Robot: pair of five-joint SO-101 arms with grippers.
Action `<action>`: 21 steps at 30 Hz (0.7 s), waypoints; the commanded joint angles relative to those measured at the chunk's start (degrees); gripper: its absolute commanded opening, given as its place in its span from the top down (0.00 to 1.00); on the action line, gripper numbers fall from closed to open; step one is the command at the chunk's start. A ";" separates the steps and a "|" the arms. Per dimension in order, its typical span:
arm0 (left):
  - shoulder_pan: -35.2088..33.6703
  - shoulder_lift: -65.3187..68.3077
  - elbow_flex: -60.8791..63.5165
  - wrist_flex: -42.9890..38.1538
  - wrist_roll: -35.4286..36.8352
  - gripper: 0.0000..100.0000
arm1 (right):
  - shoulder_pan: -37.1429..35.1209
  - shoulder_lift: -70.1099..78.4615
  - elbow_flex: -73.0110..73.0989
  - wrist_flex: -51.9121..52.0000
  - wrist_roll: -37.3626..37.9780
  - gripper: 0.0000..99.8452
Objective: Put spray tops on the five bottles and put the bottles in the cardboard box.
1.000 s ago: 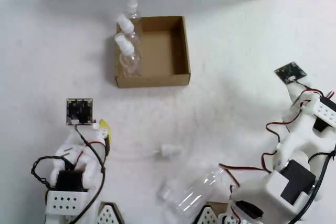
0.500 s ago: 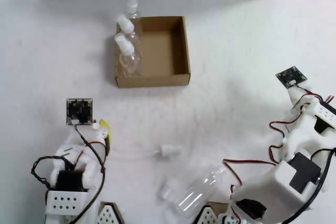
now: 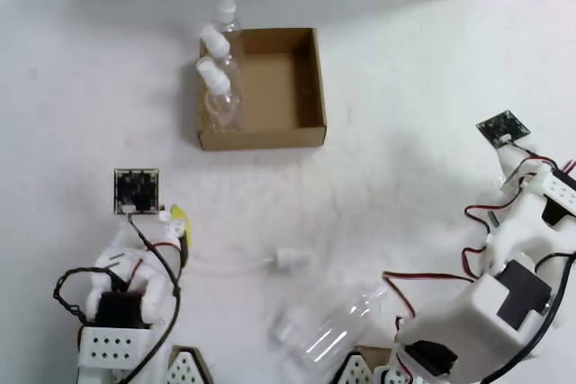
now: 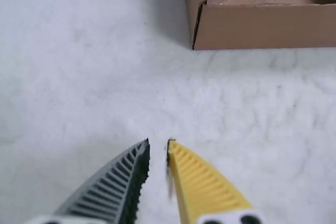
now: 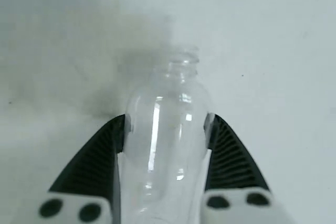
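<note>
Capless bottle (image 5: 167, 124) between the right fingers (image 5: 94, 162); left fingers (image 4: 125, 184) narrow, empty.

- On my left gripper (image 4: 158, 145) I see one grey ridged finger (image 4: 118, 182) and one yellow finger (image 4: 202, 182).
- My right gripper (image 5: 166, 121): black ridged fingers (image 5: 89, 166), white base (image 5: 73, 208) with dark round holes.
- Left arm (image 3: 121, 303) and right arm (image 3: 504, 294): white shells, black motor blocks, loose red wires (image 3: 423, 278), a small black board (image 3: 137, 191) each.
</note>
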 commanded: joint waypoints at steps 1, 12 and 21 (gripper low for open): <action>-0.66 -1.01 -0.18 0.26 -0.79 0.93 | 0.75 -7.08 -2.90 7.25 -4.92 0.98; -6.20 -1.10 -3.16 0.35 -10.90 0.93 | 0.04 -15.87 0.26 21.41 -17.32 0.98; -11.30 -0.75 -11.43 6.86 -23.56 0.93 | -5.14 -21.41 8.09 21.93 -37.01 0.98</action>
